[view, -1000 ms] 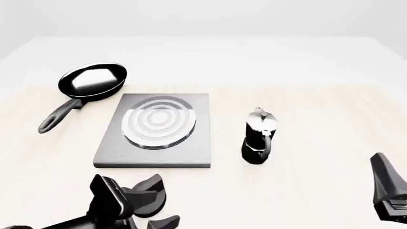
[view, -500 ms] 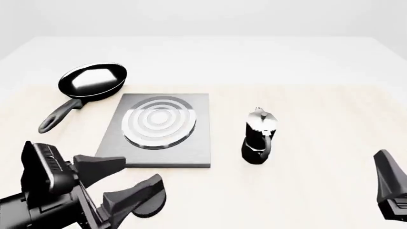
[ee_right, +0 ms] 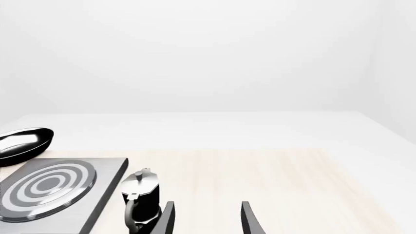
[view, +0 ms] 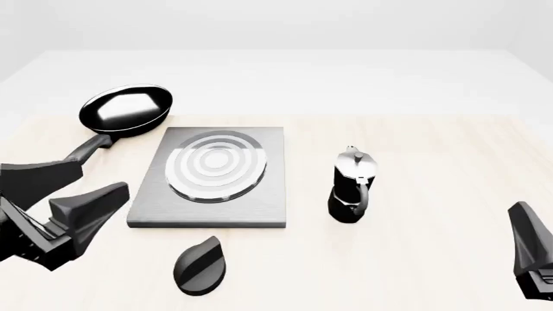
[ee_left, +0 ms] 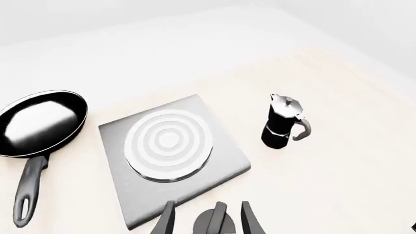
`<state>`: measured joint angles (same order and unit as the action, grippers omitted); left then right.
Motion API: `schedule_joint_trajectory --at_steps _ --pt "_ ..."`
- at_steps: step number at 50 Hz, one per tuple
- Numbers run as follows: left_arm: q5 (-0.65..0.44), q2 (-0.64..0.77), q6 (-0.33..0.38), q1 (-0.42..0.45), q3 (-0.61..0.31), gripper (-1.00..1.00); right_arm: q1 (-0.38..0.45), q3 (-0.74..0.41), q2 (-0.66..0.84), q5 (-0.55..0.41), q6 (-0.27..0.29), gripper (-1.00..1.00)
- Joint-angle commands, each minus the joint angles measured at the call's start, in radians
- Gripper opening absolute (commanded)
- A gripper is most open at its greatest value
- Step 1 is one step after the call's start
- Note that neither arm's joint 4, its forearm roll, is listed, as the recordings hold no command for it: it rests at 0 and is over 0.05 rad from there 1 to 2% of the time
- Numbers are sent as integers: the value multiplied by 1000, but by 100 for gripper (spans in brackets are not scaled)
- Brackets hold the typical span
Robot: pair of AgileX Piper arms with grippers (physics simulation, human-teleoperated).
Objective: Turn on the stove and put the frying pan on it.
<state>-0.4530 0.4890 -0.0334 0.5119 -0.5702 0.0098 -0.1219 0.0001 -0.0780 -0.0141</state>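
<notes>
The frying pan (view: 126,109) lies at the far left, its handle (view: 92,148) pointing toward me; it also shows in the left wrist view (ee_left: 40,122). The stove (view: 214,176) is a grey slab with rings, bare on top. Its black oval knob (view: 201,264) lies on the table in front of it. My left gripper (view: 102,178) is open and empty, left of the stove, its far finger overlapping the near end of the pan handle. In the left wrist view the knob (ee_left: 215,222) sits between its fingers (ee_left: 166,222). My right gripper (ee_right: 208,222) is open and empty at the near right.
A small black moka pot (view: 353,186) with a silver lid stands upright right of the stove; it also shows in the right wrist view (ee_right: 140,201). One right gripper finger (view: 529,249) shows at the front view's right edge. The light wooden table (view: 432,162) extends far right.
My left gripper has swung left and away from over the knob, toward the pan handle, uncovering the knob. The right gripper, pan, stove and moka pot have not moved.
</notes>
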Motion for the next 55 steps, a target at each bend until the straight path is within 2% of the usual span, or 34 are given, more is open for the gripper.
schedule_joint_trajectory --at_steps 1,11,20,26,37,40,55 --pt "-21 49 52 -159 -61 100 9 -3 0 -2 3 100" --pt "63 188 120 -307 -76 100 12 -3 0 -3 3 100" --pt "78 264 162 -387 -122 100 17 -10 0 -8 5 100" --pt "87 316 173 -438 -159 100 18 -10 0 -7 6 100" --pt "156 509 195 -569 -234 100 22 -9 0 -9 8 100" --pt "160 529 185 -581 -246 100 23 -9 0 -9 9 100" --pt "192 680 222 -673 -335 100 28 -9 0 -12 15 100"
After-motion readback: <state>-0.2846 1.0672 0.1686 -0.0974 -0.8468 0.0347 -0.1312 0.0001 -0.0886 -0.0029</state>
